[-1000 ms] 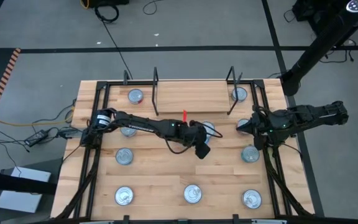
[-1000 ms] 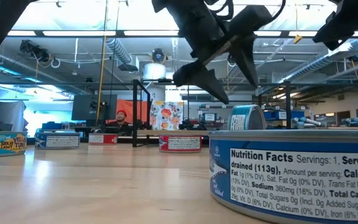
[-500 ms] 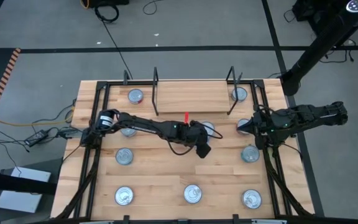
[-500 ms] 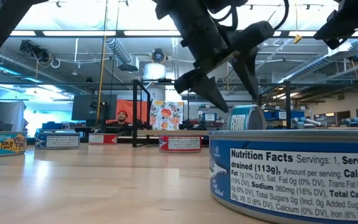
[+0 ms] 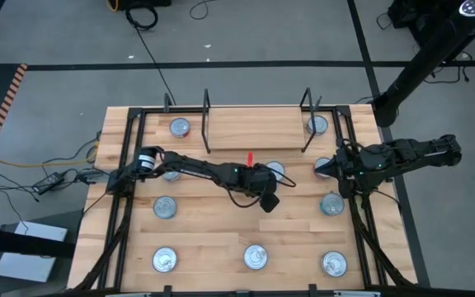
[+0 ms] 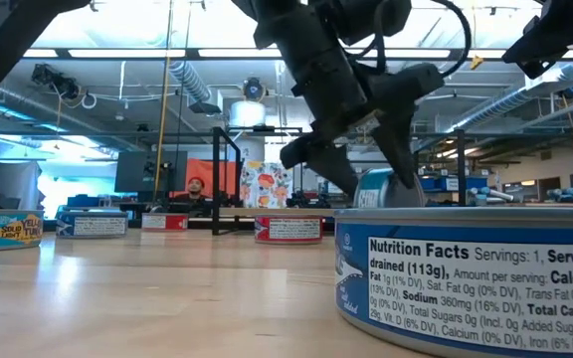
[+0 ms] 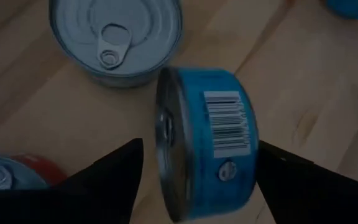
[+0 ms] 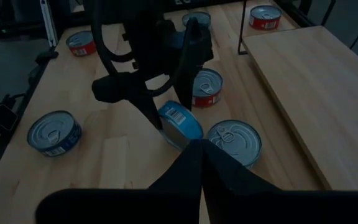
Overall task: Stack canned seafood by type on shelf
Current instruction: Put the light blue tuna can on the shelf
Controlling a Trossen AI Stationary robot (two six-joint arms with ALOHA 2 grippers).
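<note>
**Straddling an on-edge blue tin at mid-bench**

Standing on its edge near the middle of the bench (image 5: 221,243), just in front of the shelf (image 5: 254,128), is a blue tin (image 7: 207,140), its barcode facing the left wrist camera. The left gripper (image 5: 264,183) is lowered around it, fingers spread wide, one on each flat side; contact cannot be confirmed. A second tin (image 7: 115,37) lies flat just beside it, lid and pull tab up, and a red tin (image 7: 8,177) lies near.

The right gripper (image 5: 320,167) waits toward the right edge of the bench, its fingers pressed together on nothing.

Surface: light wood planks with black frame rails along both sides. Silver-lidded tins are scattered flat across it, three along the front edge. The shelf board lies at the rear edge between two black wire end frames, with one tin outside each frame.

Room: open workshop with ceiling ducts and strip lights; grey floor with cables; a person (image 6: 195,189) is seated in the background.
</note>
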